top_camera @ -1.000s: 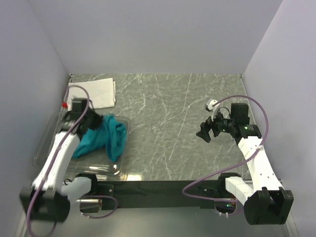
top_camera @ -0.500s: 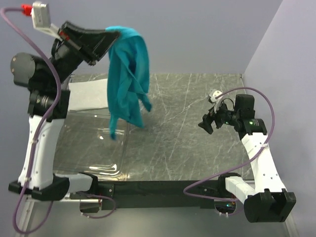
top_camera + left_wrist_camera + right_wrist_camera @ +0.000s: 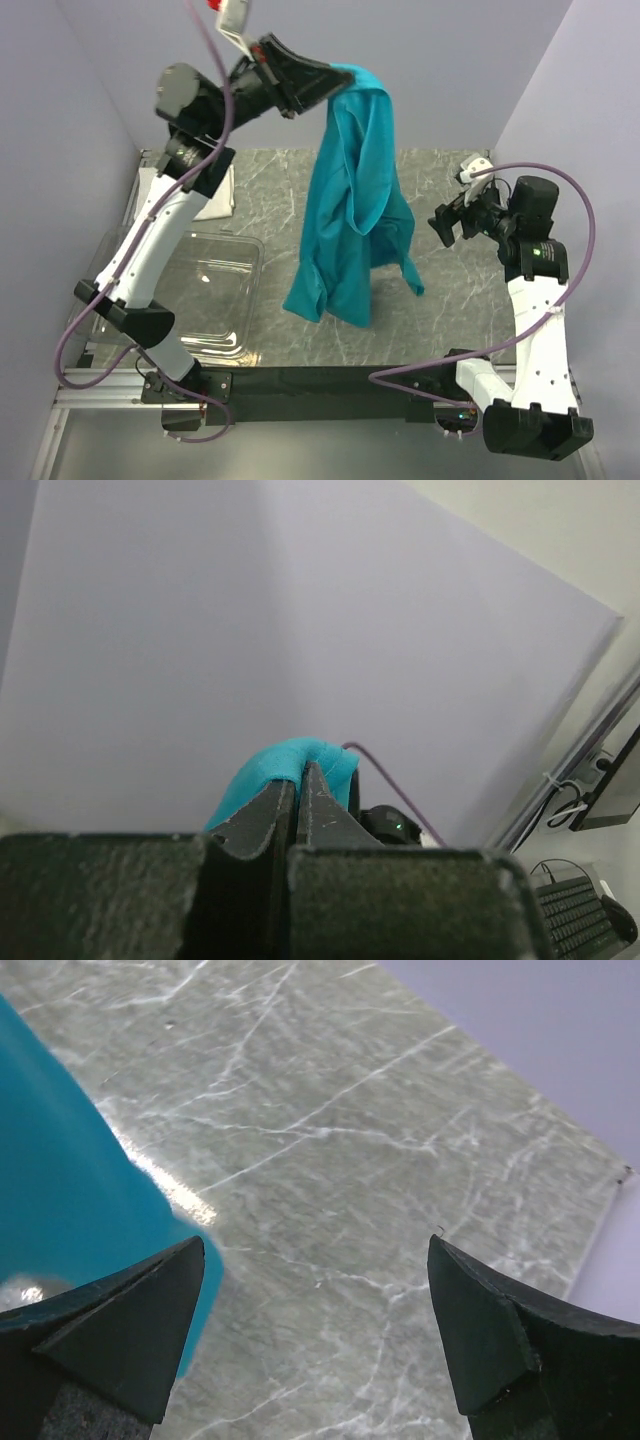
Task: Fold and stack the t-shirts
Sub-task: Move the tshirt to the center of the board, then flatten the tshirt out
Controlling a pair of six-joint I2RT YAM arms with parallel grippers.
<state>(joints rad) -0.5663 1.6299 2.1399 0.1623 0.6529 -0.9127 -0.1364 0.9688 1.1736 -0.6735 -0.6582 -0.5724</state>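
Soft teal-blue cloth t-shirt (image 3: 350, 220) up out of the clear plastic bin (image 3: 200, 290) now.
Hangs from the tight-shut left tool (image 3: 330, 80) over the grey marble surface (image 3: 440, 315); right tool (image 3: 446, 224) wide open, holding nothing. Ready for spreading flat.

The left arm (image 3: 150, 250) and the right arm (image 3: 535, 320) have white shells and black joints. A purple cable (image 3: 592, 225) loops along each one. The left end effector (image 3: 335, 78) and the right end effector (image 3: 446, 224) are black, with wedge-shaped fingers (image 3: 120, 1320). A small green light (image 3: 546, 252) glows on the right arm.
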